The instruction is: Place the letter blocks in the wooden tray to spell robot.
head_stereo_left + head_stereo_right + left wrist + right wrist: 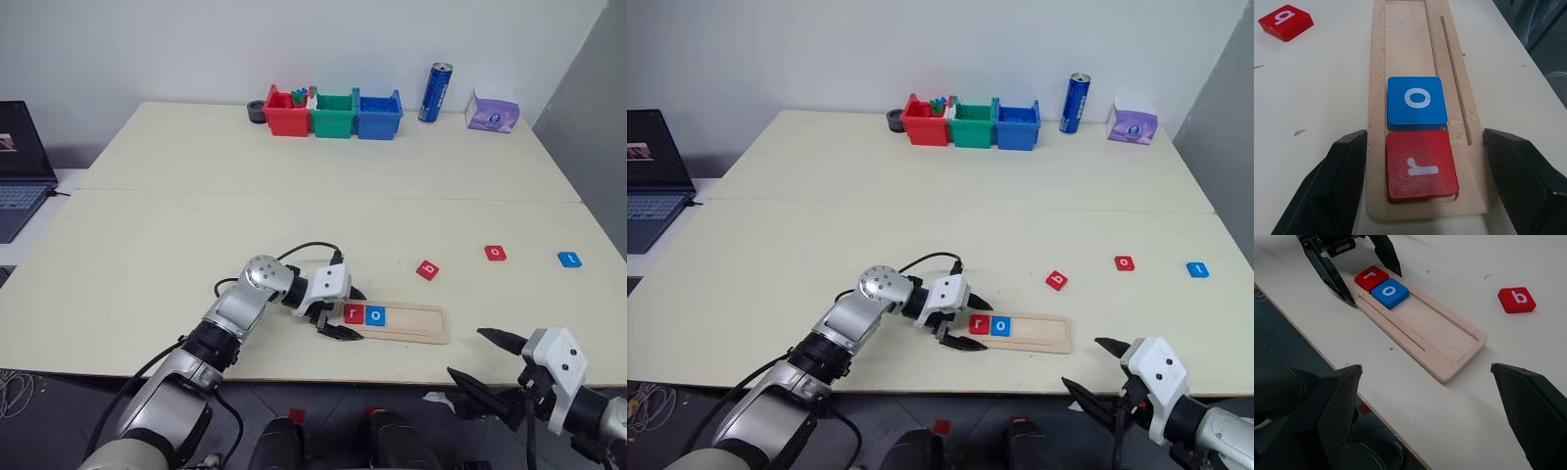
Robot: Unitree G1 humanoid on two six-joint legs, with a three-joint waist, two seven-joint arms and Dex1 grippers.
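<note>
The red b block (427, 270), light, stiff and flat on the bench (294, 215), wants an edge pinch from the wide-spread right claw (485, 357).

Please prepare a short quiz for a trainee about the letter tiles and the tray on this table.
1. Which tiles lie in the wooden tray?
2. True or false: the tray already holds five tiles.
3. How many letter tiles lie on the table outside the tray? A two, B three, C four.
Key: 1. The red r tile and the blue o tile, side by side at one end. 2. False. 3. B: the red b tile, the red o tile and the blue t tile.
</note>
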